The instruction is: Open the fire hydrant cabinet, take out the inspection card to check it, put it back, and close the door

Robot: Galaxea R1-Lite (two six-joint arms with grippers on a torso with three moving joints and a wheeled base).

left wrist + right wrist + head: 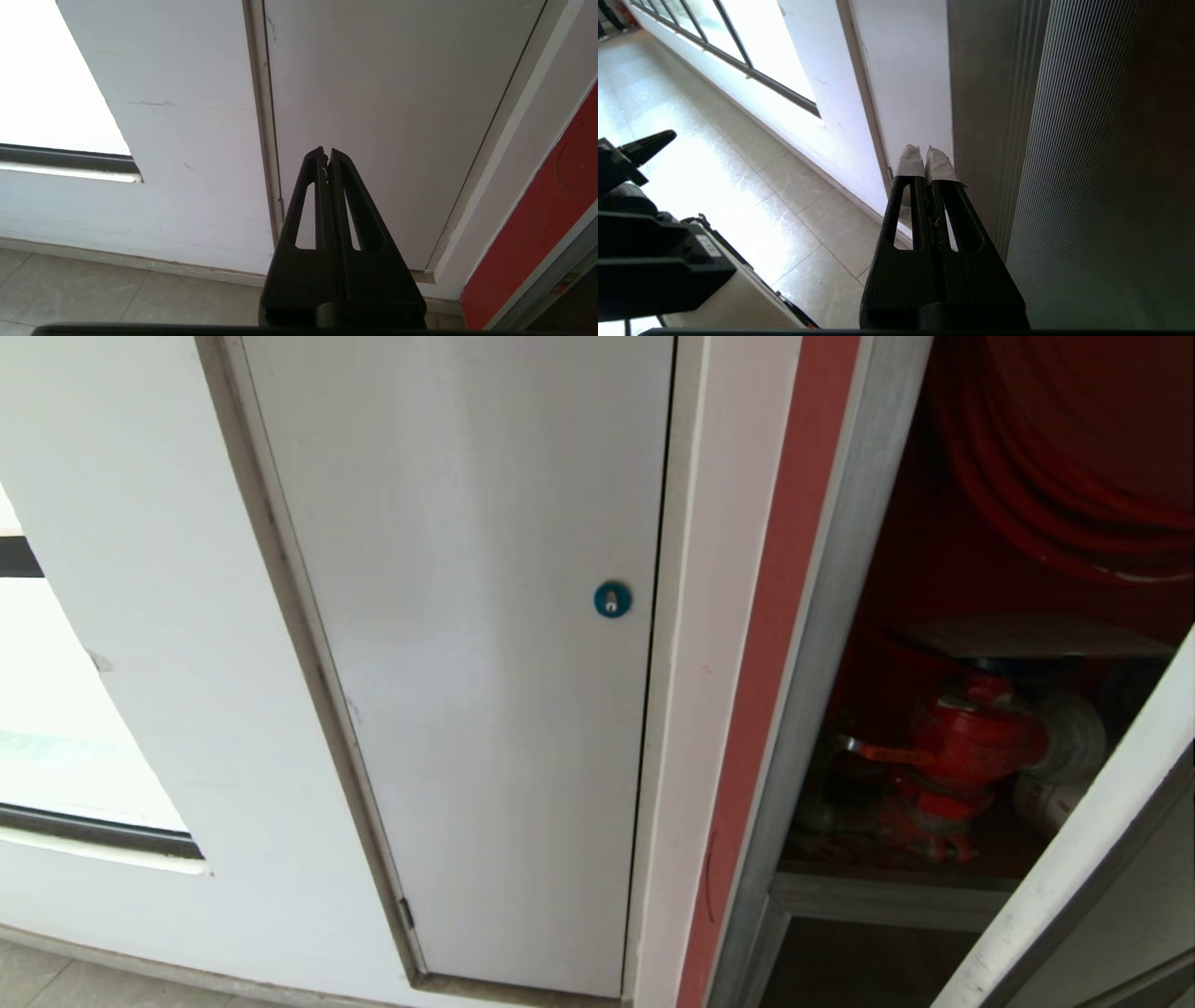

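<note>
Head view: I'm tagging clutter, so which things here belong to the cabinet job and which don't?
Job: fire hydrant cabinet, standing open; its door; right gripper, shut.
Not the job: white door; blue lock; window; left gripper, shut.

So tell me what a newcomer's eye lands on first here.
First, the red inside of the fire hydrant cabinet, open at the head view's right, with the red hydrant valve under the red coiled hose. Next, the blue round lock on the plain white door left of it.

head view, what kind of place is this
Likely a corridor in a public or office building: a fire hydrant cabinet set in the wall, a white service panel with a blue round lock, tiled floor.
</note>
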